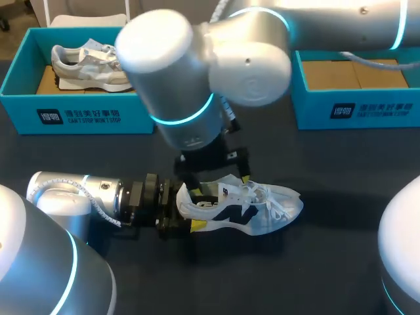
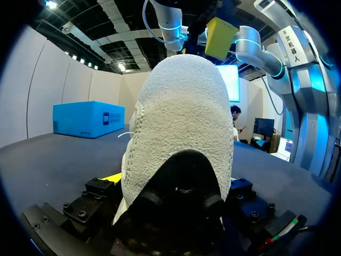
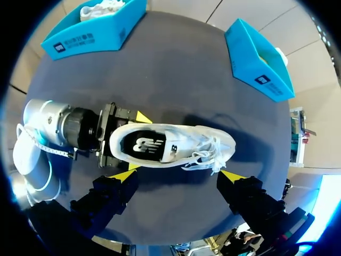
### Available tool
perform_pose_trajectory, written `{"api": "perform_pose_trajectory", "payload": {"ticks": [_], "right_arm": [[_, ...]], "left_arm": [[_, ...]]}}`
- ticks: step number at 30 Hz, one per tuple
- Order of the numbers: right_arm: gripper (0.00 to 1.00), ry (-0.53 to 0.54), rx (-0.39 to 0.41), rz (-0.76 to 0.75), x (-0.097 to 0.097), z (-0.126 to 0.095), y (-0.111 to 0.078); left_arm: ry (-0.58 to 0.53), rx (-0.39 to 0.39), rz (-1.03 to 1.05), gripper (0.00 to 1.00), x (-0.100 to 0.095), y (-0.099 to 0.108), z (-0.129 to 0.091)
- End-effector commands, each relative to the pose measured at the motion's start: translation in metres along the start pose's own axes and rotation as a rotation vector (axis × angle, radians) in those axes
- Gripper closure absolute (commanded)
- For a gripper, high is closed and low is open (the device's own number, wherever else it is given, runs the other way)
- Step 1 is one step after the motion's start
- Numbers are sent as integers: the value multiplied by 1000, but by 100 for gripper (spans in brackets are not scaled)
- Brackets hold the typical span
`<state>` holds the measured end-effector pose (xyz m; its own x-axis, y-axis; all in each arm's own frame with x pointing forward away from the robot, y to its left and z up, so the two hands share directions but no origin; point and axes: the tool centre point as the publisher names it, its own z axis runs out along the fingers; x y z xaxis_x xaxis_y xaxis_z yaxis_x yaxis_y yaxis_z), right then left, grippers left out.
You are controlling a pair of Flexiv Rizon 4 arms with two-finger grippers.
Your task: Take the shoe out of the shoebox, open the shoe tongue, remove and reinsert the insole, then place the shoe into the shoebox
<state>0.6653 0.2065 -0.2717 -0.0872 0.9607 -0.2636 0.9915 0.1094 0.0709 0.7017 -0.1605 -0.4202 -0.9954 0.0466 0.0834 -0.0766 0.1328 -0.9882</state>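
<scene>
Left gripper (image 1: 188, 211) clamped on the heel of the white shoe (image 1: 262, 203), shoe at mid-table (image 1: 328, 262), toe pointing right, right gripper (image 3: 177, 175) just above it, fingers apart, right box (image 1: 354, 108) far right, left box (image 1: 79, 115) far left holding a second shoe (image 1: 88, 65).

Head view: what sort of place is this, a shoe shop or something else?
Probably a robot test or demo bench, not a shop. On the dark table, the left gripper holds a white shoe by its heel; a blue shoebox behind holds another shoe.
</scene>
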Motion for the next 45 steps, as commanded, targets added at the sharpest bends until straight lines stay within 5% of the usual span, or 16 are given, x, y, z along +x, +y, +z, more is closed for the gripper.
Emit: {"api": "perform_pose_trajectory", "payload": {"ticks": [1,45], "right_arm": [[0,-54,-2,8,8,6,-2],[0,-88,-92,68,1,51,6]], "left_arm": [[-4,0,0,100,2,0,0],[-4,0,0,100,2,0,0]]}}
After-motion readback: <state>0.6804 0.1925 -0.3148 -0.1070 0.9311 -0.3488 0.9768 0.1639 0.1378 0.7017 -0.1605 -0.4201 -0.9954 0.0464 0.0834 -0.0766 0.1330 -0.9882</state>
